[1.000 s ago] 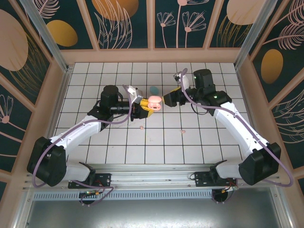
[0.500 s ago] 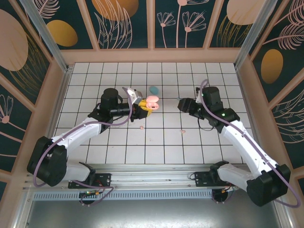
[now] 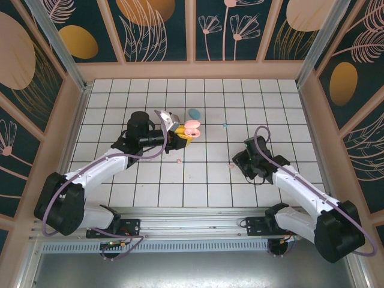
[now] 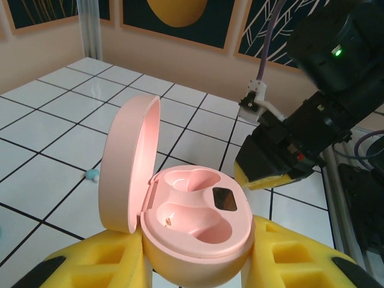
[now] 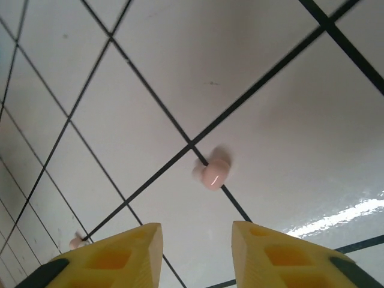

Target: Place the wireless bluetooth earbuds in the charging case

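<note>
My left gripper (image 3: pixel 183 133) is shut on the pink charging case (image 4: pixel 198 216), held above the table with its lid (image 4: pixel 129 159) swung open. Both wells are empty. My right gripper (image 5: pixel 197 252) is open and points down at the tiles, with nothing between its yellow fingers (image 5: pixel 120 255). One pink earbud (image 5: pixel 215 173) lies on a grid line just beyond those fingertips, and it also shows on the floor in the top view as the pink earbud (image 3: pixel 230 165). A second pink earbud (image 3: pixel 180 161) lies below the case. A teal earbud (image 3: pixel 225 125) lies farther back.
A teal oval case (image 3: pixel 194 113) sits shut on the tiles behind the held pink case. Wooden walls (image 3: pixel 72 120) ring the tiled floor. The right arm's wrist (image 4: pixel 336 90) looms close on the right of the left wrist view.
My right arm has drawn back from the pink case toward the near right and come down over the pink earbud, its jaws narrowing. The left arm and case have stayed still.
</note>
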